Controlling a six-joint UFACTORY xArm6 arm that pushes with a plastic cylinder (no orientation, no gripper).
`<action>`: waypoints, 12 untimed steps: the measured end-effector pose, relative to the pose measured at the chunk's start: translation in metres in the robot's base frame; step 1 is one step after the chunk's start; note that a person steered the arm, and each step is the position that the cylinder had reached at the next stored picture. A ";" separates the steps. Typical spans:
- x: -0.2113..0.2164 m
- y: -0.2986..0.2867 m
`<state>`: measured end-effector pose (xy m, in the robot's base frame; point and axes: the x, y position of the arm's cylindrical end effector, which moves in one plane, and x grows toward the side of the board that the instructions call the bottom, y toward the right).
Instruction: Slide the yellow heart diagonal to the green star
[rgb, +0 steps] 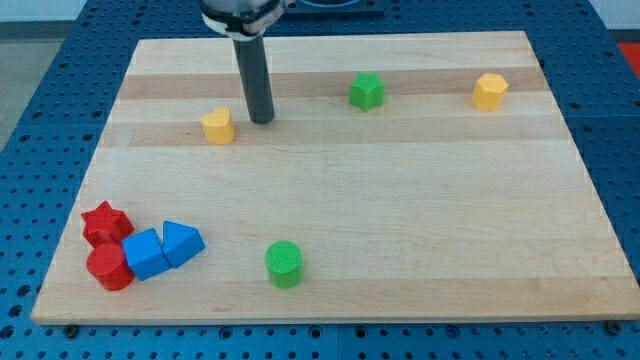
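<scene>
The tip (263, 119) rests on the board (400, 220), holding nothing, just right of the yellow heart (217, 127) and not quite touching it. The heart sits in the upper-left part, well clear of the edges. The green star (367, 91) lies up and to the right, bare wood between them. A yellow hexagon (489, 91) sits near the right edge.
</scene>
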<state>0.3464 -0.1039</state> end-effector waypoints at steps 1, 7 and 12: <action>-0.032 -0.027; 0.037 -0.020; 0.000 0.003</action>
